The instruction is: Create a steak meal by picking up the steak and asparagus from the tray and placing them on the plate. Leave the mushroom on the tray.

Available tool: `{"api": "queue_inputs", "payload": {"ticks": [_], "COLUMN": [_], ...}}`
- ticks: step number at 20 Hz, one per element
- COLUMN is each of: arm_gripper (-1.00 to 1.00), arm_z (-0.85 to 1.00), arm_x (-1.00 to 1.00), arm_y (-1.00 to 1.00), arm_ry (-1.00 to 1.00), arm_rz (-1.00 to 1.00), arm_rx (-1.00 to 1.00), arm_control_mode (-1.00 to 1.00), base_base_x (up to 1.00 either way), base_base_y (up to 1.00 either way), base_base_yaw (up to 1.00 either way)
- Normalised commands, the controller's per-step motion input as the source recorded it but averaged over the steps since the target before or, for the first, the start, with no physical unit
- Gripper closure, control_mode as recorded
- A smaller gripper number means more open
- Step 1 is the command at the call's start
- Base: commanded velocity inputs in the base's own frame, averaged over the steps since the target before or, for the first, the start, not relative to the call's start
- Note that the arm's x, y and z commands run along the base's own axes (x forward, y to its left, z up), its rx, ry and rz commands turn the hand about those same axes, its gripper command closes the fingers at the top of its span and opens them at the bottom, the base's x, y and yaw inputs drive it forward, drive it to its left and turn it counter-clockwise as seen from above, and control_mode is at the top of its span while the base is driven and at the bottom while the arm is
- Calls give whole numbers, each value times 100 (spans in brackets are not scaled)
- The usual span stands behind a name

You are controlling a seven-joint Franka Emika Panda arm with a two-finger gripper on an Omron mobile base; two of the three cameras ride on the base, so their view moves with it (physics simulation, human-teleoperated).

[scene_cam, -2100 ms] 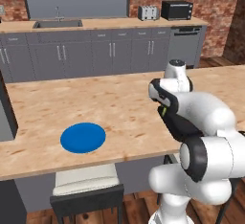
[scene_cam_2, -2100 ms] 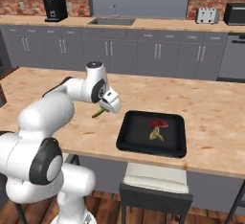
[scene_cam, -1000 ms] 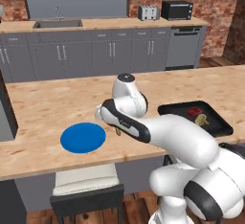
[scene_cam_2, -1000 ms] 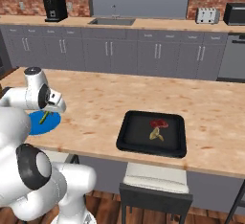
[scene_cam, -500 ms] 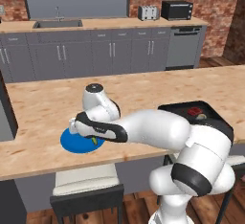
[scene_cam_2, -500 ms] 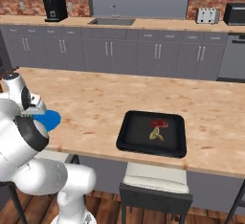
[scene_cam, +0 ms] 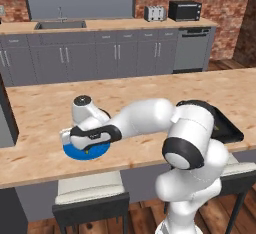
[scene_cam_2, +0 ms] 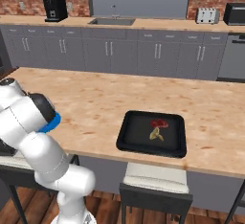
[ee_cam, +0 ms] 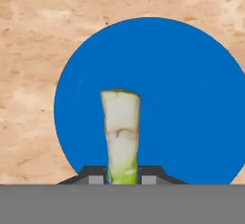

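Left base view, change: the arm has swung from over the tray to the near left of the desk (scene_cam: pixel 45 113); the claw (scene_cam: pixel 86 148) now hangs low over the plate (scene_cam: pixel 97 151), so the asparagus has been carried across and, by my judgement, only the release remains.
Left base view, room: the plate lies close to the desk's near edge, mostly hidden under the hand; bare wood stretches far and left of it. Only a right-hand corner of the tray (scene_cam: pixel 227 130) shows behind the arm.
Right base view, task things: the steak (scene_cam_2: pixel 158 123) and the mushroom (scene_cam_2: pixel 155 135) lie touching in the middle of the tray (scene_cam_2: pixel 143 145); no asparagus is there. A sliver of the plate (scene_cam_2: pixel 52 121) peeks from behind the arm.
Right base view, room: wide open desk between tray and plate for the return trip.
Hand view, claw: narrow, pinching the asparagus (ee_cam: pixel 121 134) at its green end; the pale end points over the plate (ee_cam: pixel 191 98), well inside its rim.
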Motion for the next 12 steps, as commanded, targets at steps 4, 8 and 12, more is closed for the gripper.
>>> {"api": "queue_inputs", "payload": {"ticks": [4, 8, 12], "arm_gripper": [100, 100, 100], "arm_z": [-15, -30, -32], "arm_x": [47, 31, 12], "arm_y": [19, 3, 0], "arm_ry": [0, 0, 0], "arm_rz": [0, 0, 0], "arm_rx": [-1, -1, -3], "arm_control_mode": [-100, -100, -100], "base_base_x": [0, 0, 0], "base_base_y": [0, 0, 0], "base_base_yaw": [0, 0, 0]}}
